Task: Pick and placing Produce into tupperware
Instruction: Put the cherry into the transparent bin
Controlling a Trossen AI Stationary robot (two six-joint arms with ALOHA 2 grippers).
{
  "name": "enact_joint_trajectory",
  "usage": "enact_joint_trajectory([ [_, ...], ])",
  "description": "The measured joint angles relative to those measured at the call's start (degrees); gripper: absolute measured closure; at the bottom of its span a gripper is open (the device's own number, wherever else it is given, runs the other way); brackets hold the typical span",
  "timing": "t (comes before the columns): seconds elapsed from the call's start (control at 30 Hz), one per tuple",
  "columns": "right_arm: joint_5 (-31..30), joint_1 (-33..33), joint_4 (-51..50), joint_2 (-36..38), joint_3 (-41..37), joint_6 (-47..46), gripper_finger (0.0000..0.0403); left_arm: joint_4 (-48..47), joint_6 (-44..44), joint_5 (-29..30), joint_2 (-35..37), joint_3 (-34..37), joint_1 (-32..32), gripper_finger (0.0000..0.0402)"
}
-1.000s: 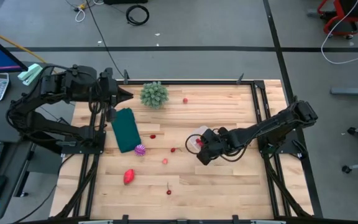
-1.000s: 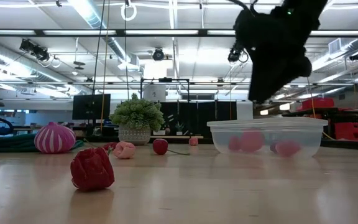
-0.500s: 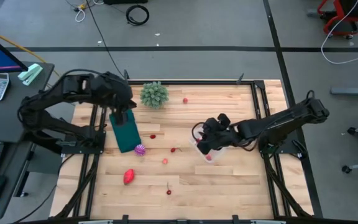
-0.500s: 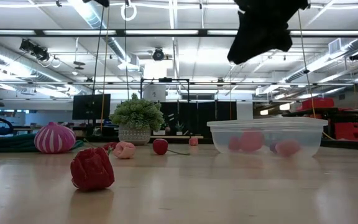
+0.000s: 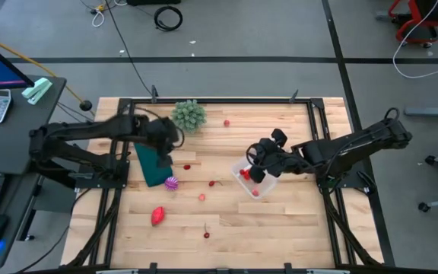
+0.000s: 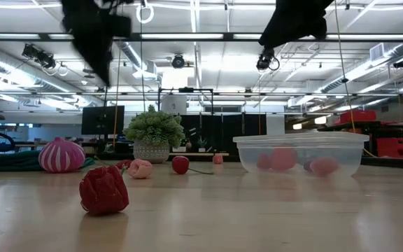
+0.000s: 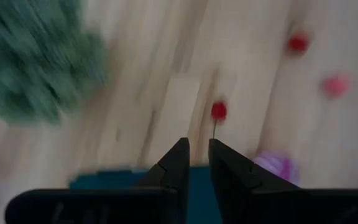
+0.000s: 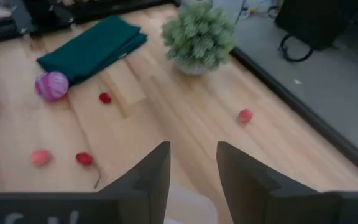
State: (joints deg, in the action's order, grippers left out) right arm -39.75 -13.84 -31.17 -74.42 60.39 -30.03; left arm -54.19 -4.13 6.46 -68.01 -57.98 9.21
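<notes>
Flanking striped ball [image 5: 172,183]: green cloth [image 5: 153,160], red berry [image 5: 188,116]

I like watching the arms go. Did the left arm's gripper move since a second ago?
Yes. In the high view the left gripper has moved down, and now hangs over the green cloth, just below the spiky green plant.

Clear tupperware [image 5: 250,180] sits upright holding red pieces; loose produce [image 5: 157,216] lies scattered across the wood.
</notes>
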Motion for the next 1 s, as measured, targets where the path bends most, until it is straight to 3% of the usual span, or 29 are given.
enact_joint_trajectory([
  [0.07,-1.16,0.25,0.00,0.27,0.01,-0.76,0.0265,2.90,-1.68,-0.02,1.42,6.00,-0.10,0.0334],
  [0.27,-1.99,0.24,0.22,0.02,0.01,-1.78,0.0266,23.59,-5.15,-1.17,5.61,24.27,-0.12,0.0333],
  [0.4,-2.00,0.24,0.23,-0.36,0.05,-3.83,0.0266,31.50,-5.33,-1.18,5.49,31.28,-0.11,0.0326],
  [0.67,-1.98,0.24,0.12,-0.45,0.05,-5.92,0.0266,37.15,-4.24,-5.97,5.47,33.38,-0.39,0.0302],
  [1.0,-1.97,0.17,-0.08,-0.56,0.05,-8.61,0.0266,37.60,-7.54,-6.18,5.45,33.38,-0.98,0.0276],
])
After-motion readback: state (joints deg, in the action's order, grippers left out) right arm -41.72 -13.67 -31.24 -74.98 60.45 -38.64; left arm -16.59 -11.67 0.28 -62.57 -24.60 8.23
